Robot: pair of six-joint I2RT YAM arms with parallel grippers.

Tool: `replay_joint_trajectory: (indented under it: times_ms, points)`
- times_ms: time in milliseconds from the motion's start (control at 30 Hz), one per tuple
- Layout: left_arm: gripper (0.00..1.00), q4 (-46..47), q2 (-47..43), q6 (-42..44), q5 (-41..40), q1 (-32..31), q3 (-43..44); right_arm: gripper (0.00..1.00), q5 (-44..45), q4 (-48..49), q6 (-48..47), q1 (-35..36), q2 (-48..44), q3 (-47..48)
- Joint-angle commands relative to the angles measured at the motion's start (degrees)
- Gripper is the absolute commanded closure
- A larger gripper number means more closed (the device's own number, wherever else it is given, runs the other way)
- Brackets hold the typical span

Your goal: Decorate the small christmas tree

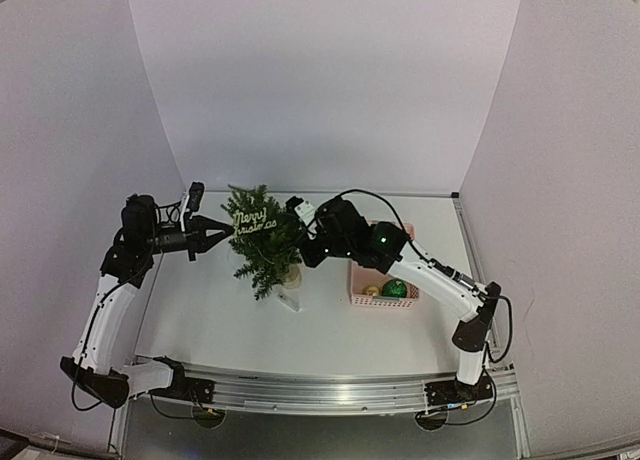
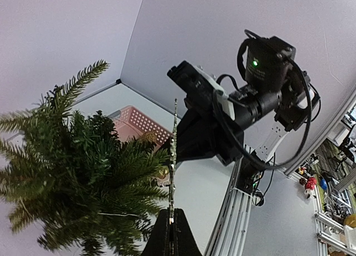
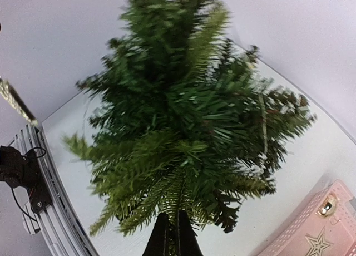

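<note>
The small christmas tree [image 1: 262, 248] stands left of centre on its pale base [image 1: 290, 277]. My right gripper [image 1: 303, 252] is shut on one of its lower right branches; in the right wrist view [image 3: 178, 231] the tree [image 3: 189, 117] fills the frame. My left gripper [image 1: 222, 230] is shut on a gold glitter "Merry Christmas" sign [image 1: 254, 221] and holds it against the tree's upper left side. In the left wrist view [image 2: 171, 229] the sign [image 2: 173, 156] shows edge-on beside the tree [image 2: 72, 172].
A pink basket [image 1: 356, 280] sits right of the tree with a green ball [image 1: 394, 289] and a gold ball [image 1: 371, 290]; the right wrist view shows the basket [image 3: 334, 228] with a star ornament [image 3: 317, 243]. White walls enclose three sides.
</note>
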Motion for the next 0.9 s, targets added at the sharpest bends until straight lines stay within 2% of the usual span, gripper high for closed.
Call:
replay_joint_trajectory:
  times_ms: [0, 200, 367, 567, 700, 867]
  points:
    - [1.00, -1.1, -1.8, 3.1, 2.0, 0.3, -0.9, 1.00, -12.7, -1.1, -6.1, -5.2, -4.2, -2.4]
    - [1.00, -1.1, 0.1, 3.9, 2.0, 0.2, -2.3, 1.00, -15.0, -0.9, -6.9, -8.4, -1.7, 0.8]
    - [1.00, 2.2, 2.0, 2.5, 0.6, -0.3, -2.4, 1.00, -10.2, -0.6, 1.2, -9.1, 0.7, 3.3]
    - [1.00, 2.4, 4.6, 4.0, -2.7, 0.0, 1.2, 1.00, -6.0, 0.1, 15.3, -9.1, 3.3, 7.6]
    - [1.00, 1.2, 5.4, 5.3, -2.8, 0.0, 3.1, 1.00, -4.1, 2.0, 16.2, -9.1, 2.3, 5.4]
    - [1.00, 0.6, 6.7, 6.5, -2.0, 0.0, 2.9, 1.00, -6.0, 3.5, 14.9, -9.2, 2.2, 3.2]
